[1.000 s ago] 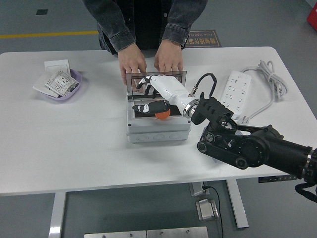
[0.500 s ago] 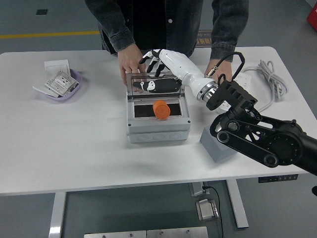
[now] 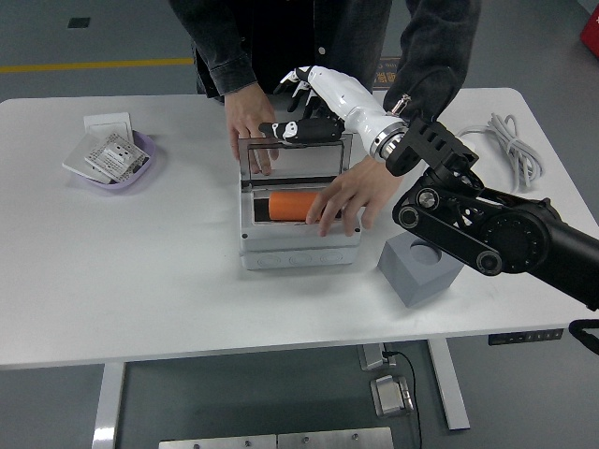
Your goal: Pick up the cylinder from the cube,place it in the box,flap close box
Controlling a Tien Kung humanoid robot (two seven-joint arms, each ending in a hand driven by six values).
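Note:
The orange cylinder point(image 3: 285, 206) lies on its side inside the open grey box point(image 3: 299, 251). A person's hand point(image 3: 344, 195) rests on the cylinder's right end. The person's other hand point(image 3: 245, 122) holds the upright lid point(image 3: 290, 161) at its left corner. My right hand point(image 3: 301, 110), white with black fingertips, hovers at the lid's top edge with fingers spread; one black finger point(image 3: 304, 131) lies along that edge. It holds nothing. The grey cube point(image 3: 421, 269), with a round socket on top, stands to the right of the box under my black forearm. My left arm does not show.
A purple bowl point(image 3: 140, 150) with paper packets sits at the far left, with a white card point(image 3: 108, 123) behind it. A white cable point(image 3: 510, 140) lies at the back right. The person stands close against the table's far edge.
My right hand rose out of the box and moved back over the lid's top edge. The cylinder went from upright to lying flat. The person's hand came down onto it.

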